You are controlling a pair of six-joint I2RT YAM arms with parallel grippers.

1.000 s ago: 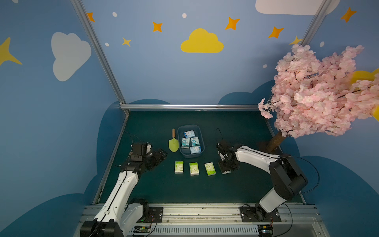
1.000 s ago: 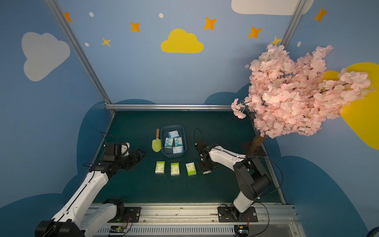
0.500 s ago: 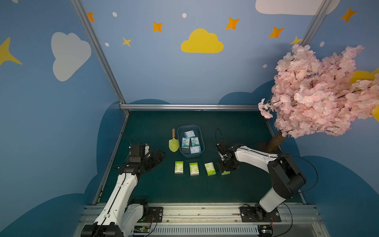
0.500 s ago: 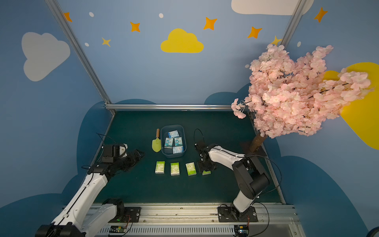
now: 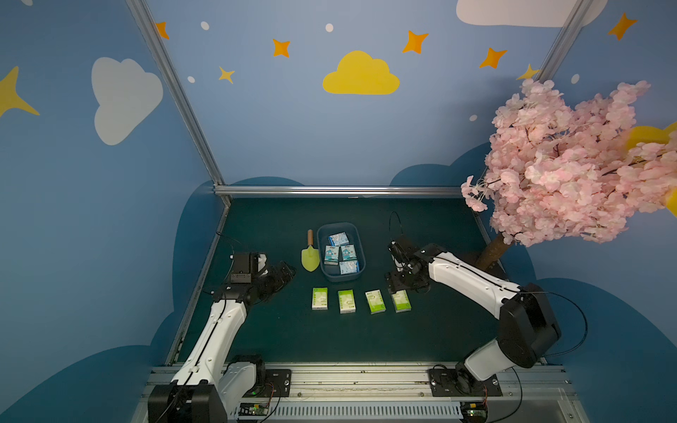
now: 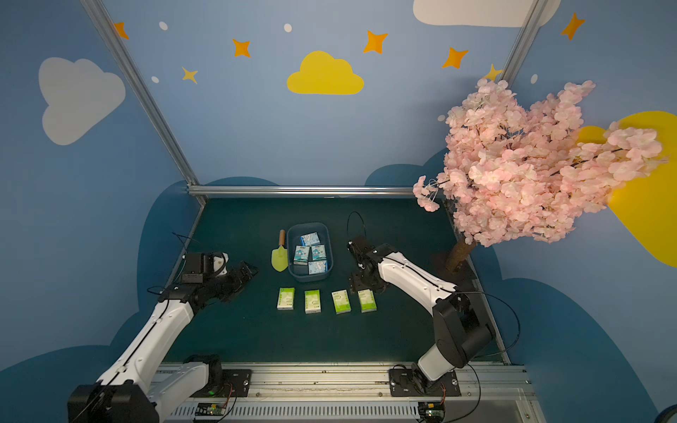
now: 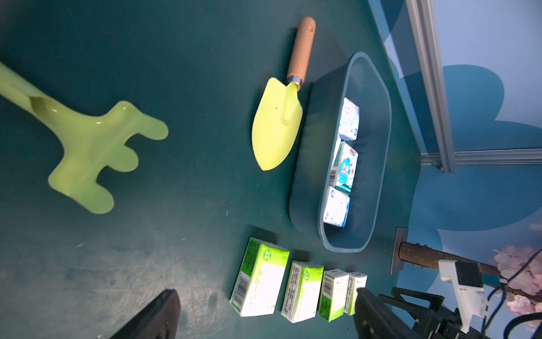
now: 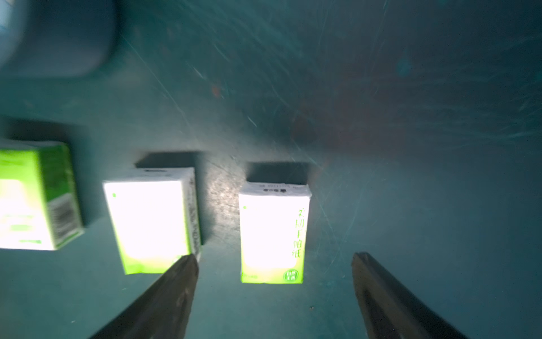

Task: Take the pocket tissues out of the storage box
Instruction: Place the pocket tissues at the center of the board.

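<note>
The blue-grey storage box (image 5: 340, 277) (image 6: 309, 277) (image 7: 308, 164) sits mid-table and holds several light-blue pocket tissues (image 5: 348, 252) (image 7: 346, 167). Several lime-green pocket tissues (image 5: 346, 301) (image 6: 312, 301) (image 7: 261, 281) lie in a row on the mat in front of it. My right gripper (image 5: 397, 284) (image 8: 275, 256) is open just behind the rightmost green pack (image 5: 401, 301) (image 8: 272, 232), which lies free between its spread fingers. My left gripper (image 5: 284, 273) (image 7: 265, 293) is open and empty, left of the box.
A yellow-green trowel (image 5: 310, 254) (image 7: 278, 123) lies just left of the box. A pale green plastic rake (image 7: 88, 152) lies near my left gripper. A pink blossom tree (image 5: 571, 168) overhangs the right side, with its trunk (image 5: 492, 252) behind my right arm.
My right gripper has opened and let go of a green pack, which now lies at the right end of the row. The left arm has hardly moved.
</note>
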